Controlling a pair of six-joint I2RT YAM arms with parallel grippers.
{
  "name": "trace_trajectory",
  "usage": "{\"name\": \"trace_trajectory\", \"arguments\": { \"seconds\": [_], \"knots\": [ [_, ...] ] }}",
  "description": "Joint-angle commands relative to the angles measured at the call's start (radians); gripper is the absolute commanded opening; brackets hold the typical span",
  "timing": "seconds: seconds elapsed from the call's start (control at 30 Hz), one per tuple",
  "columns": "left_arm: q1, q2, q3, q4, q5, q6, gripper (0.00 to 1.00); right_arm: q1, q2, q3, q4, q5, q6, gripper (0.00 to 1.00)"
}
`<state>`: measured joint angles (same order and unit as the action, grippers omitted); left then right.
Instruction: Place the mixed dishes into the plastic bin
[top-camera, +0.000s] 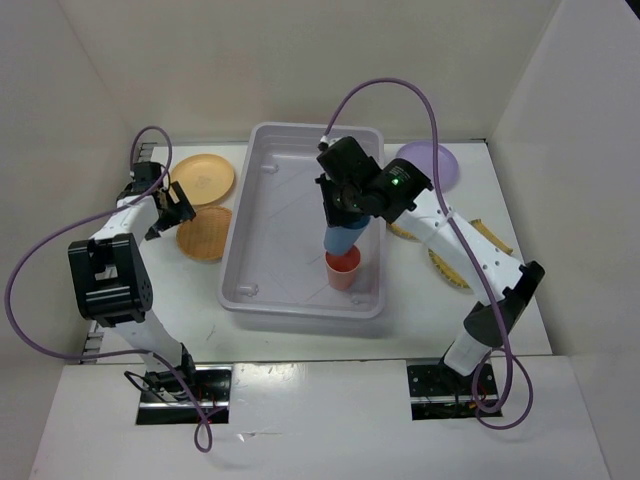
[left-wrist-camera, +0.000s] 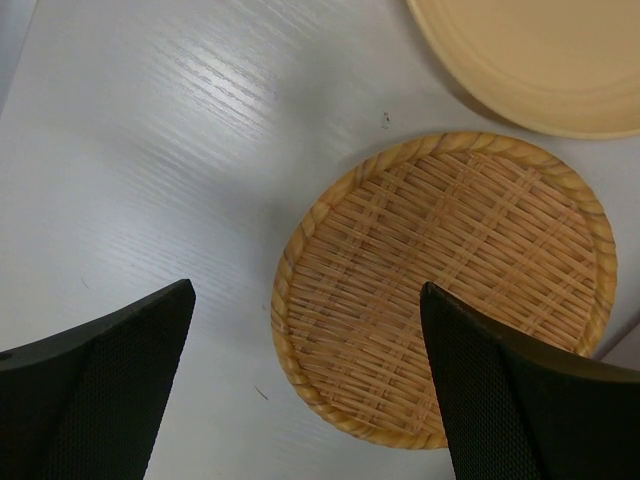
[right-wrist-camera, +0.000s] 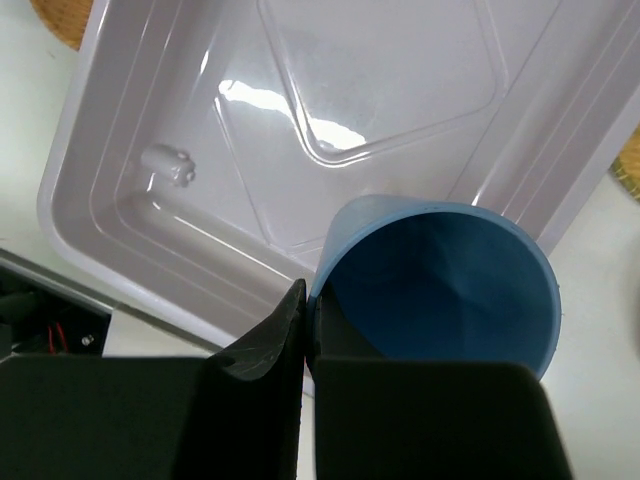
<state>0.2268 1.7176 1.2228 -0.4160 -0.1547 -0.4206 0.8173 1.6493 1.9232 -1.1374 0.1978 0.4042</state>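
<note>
The plastic bin (top-camera: 278, 215) stands mid-table. My right gripper (top-camera: 338, 208) is shut on the rim of the blue cup (top-camera: 345, 238) and holds it upright inside the bin, just above the salmon-pink cup (top-camera: 343, 269) standing there. In the right wrist view my gripper (right-wrist-camera: 310, 298) pinches the blue cup's (right-wrist-camera: 450, 290) wall over the bin (right-wrist-camera: 130, 205). My left gripper (top-camera: 172, 213) is open and empty over the left edge of a woven plate (top-camera: 205, 234). In the left wrist view my gripper (left-wrist-camera: 307, 290) straddles that woven plate (left-wrist-camera: 450, 290).
An orange-tan round plate (top-camera: 203, 178) lies behind the woven one and shows in the left wrist view (left-wrist-camera: 540, 60). A lavender plate (top-camera: 437, 164) lies right of the bin. More woven plates (top-camera: 447, 262) lie partly under the right arm. White walls enclose the table.
</note>
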Motion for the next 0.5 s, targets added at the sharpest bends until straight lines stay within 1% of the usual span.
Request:
{"name": "trace_trajectory", "arguments": {
  "seconds": [0.0, 0.2, 0.47],
  "knots": [
    [0.000, 0.033, 0.018, 0.035, 0.004, 0.016, 1.00, 0.032, -0.065, -0.029, -0.013, -0.008, 0.034, 0.00],
    [0.000, 0.033, 0.018, 0.036, 0.026, 0.025, 1.00, 0.051, -0.065, -0.087, -0.013, 0.002, 0.044, 0.00],
    [0.000, 0.042, 0.037, 0.045, 0.044, 0.034, 1.00, 0.069, -0.065, -0.105, -0.013, 0.049, 0.054, 0.00]
  ]
}}
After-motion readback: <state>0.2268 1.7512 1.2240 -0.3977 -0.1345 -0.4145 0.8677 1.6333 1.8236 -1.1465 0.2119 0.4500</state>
